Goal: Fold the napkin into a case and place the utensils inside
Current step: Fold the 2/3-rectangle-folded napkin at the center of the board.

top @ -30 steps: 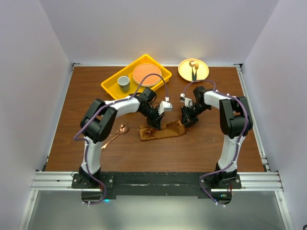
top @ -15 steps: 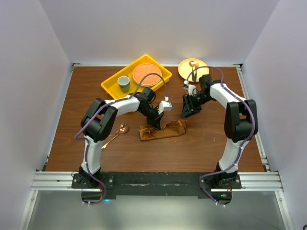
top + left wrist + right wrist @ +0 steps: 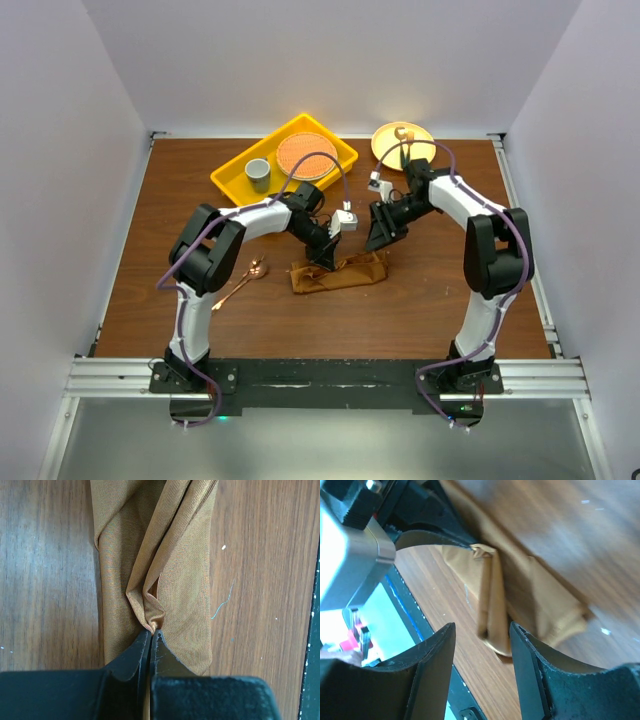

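Observation:
The rust-brown napkin [image 3: 338, 272] lies folded into a narrow oblong case in the middle of the table. My left gripper [image 3: 324, 262] is shut on a pinched fold of the napkin [image 3: 170, 575] near its middle. My right gripper [image 3: 378, 238] hovers open just above and behind the case's right end, nothing between its fingers [image 3: 432, 665]; the folded cloth [image 3: 520, 595] lies beyond them. The copper spoon [image 3: 240, 281] lies on the wood left of the case, near my left arm.
A yellow tray [image 3: 284, 160] at the back holds a grey cup [image 3: 258, 173] and an orange woven disc [image 3: 306, 154]. A yellow plate [image 3: 403, 145] with a dark-handled, gold-tipped utensil [image 3: 404, 140] stands at the back right.
My right gripper let go of the case's right end, opened and lifted back and away from it. The left gripper kept its pinch on the napkin.

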`<state>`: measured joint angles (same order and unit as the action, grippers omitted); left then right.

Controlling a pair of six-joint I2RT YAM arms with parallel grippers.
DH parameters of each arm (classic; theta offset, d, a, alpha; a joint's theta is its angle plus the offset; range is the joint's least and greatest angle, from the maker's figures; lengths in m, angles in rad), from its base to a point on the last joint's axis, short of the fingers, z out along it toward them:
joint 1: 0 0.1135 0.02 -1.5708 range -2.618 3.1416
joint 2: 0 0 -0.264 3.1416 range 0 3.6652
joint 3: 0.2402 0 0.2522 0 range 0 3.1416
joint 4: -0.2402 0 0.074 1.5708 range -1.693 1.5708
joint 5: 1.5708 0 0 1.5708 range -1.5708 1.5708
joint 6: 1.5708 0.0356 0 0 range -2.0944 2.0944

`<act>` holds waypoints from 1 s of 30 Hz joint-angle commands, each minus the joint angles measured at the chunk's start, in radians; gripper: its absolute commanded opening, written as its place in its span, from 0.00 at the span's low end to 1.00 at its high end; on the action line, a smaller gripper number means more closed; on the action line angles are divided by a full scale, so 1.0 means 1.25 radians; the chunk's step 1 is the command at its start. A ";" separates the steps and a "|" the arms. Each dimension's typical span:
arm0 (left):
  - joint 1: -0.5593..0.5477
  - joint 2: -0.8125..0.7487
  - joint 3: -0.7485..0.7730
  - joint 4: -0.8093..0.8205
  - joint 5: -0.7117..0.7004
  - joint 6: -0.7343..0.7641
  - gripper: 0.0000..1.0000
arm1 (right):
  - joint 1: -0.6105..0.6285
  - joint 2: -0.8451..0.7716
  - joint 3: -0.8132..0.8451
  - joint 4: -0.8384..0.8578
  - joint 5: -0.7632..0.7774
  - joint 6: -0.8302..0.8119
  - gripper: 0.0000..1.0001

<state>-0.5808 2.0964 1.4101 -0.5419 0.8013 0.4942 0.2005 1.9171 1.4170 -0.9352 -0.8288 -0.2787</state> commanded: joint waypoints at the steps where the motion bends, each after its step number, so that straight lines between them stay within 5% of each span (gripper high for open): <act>1: 0.011 0.027 -0.002 -0.024 -0.035 0.038 0.00 | 0.014 -0.024 -0.011 0.025 0.015 -0.015 0.53; 5: 0.012 0.027 -0.002 -0.023 -0.031 0.038 0.00 | 0.022 -0.007 -0.016 0.052 0.049 -0.010 0.53; 10: 0.018 0.026 -0.002 -0.021 -0.029 0.034 0.00 | 0.026 0.008 -0.040 0.079 0.091 -0.019 0.27; 21: 0.030 0.008 -0.008 -0.017 -0.007 0.028 0.04 | 0.026 0.059 -0.057 0.137 0.168 -0.034 0.00; 30: 0.065 -0.094 -0.030 0.067 0.038 -0.050 0.41 | 0.027 0.085 -0.056 0.168 0.198 -0.021 0.00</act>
<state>-0.5426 2.0884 1.4029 -0.5354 0.8452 0.4881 0.2337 2.0151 1.3495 -0.7616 -0.6220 -0.3027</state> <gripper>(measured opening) 0.362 0.014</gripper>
